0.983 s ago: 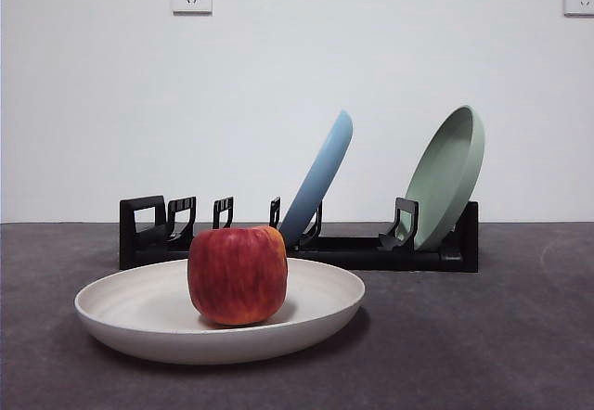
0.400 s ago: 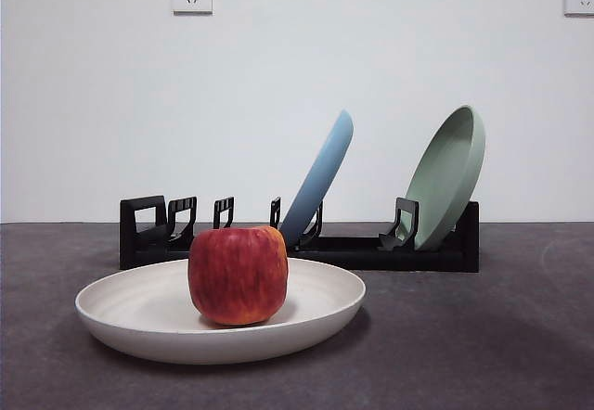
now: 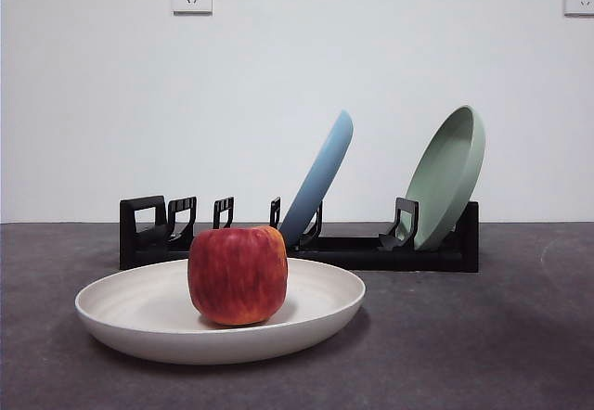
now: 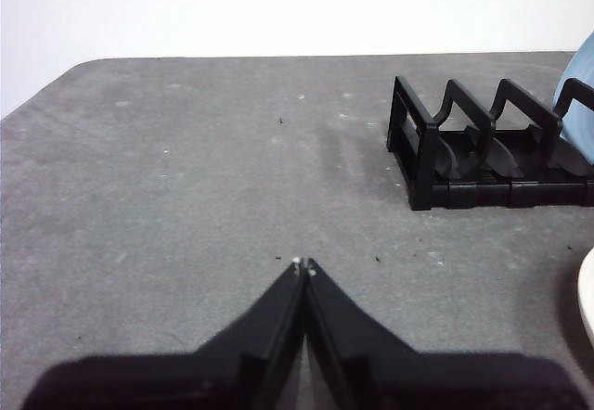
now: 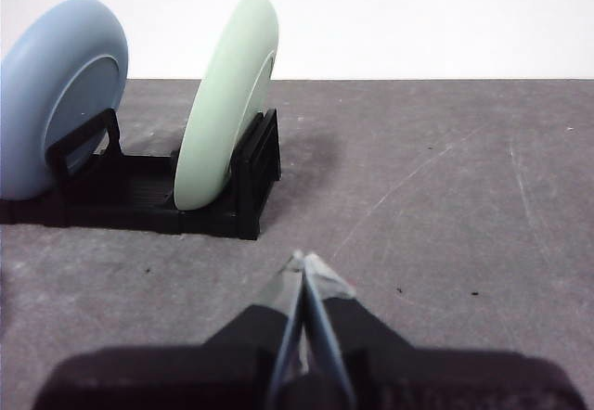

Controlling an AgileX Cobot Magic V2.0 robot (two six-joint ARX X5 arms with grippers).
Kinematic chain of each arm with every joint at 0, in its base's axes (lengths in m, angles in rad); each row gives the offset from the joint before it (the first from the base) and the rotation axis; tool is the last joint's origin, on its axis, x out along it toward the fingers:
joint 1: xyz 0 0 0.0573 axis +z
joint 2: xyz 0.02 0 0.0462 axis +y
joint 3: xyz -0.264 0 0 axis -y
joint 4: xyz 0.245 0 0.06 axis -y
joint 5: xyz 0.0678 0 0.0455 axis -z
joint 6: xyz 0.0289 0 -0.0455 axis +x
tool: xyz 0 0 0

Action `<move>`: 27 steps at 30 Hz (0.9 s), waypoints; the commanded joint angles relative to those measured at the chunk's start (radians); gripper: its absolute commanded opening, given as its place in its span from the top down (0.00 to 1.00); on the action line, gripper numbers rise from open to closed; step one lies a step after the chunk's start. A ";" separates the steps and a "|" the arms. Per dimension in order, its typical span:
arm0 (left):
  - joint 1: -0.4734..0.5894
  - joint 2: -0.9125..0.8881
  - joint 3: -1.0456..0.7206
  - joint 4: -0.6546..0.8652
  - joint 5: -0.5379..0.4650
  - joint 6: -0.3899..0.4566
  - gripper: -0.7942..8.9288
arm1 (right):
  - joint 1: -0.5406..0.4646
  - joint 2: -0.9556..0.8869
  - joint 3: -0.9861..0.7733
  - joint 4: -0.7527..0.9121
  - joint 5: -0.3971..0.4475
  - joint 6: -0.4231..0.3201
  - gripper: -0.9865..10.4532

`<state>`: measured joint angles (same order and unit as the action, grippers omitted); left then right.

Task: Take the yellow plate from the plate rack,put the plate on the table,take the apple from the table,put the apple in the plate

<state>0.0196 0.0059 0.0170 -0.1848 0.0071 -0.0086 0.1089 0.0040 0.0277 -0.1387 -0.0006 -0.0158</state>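
The apple [image 3: 238, 275] rests in the yellow plate [image 3: 139, 313], which lies flat on the table [image 3: 483, 336] in front of the plate rack [image 3: 353, 252]. The apple looks firm, smooth and fairly heavy, best gripped across its flat sides; the plate is rigid, best taken by its rim. Only the wrist views show the left hand [image 4: 303, 265] and right hand [image 5: 303, 260], both closed, empty, withdrawn.

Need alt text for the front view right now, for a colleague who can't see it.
A red, blocky apple sits in a wide cream plate on the dark grey table. Behind them, a long black rack holds a light blue plate and a pale green plate, both leaning. No gripper shows.
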 commanded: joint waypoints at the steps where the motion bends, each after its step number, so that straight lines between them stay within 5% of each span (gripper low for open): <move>1: 0.003 -0.004 -0.014 0.002 -0.003 0.002 0.92 | -0.002 -0.003 -0.021 0.005 -0.002 -0.004 0.93; 27: 0.003 -0.004 -0.014 0.002 -0.003 0.002 0.92 | -0.002 0.006 -0.020 -0.041 0.001 -0.020 0.93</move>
<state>0.0196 0.0059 0.0170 -0.1848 0.0071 -0.0086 0.1089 0.0101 0.0166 -0.1757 -0.0002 -0.0277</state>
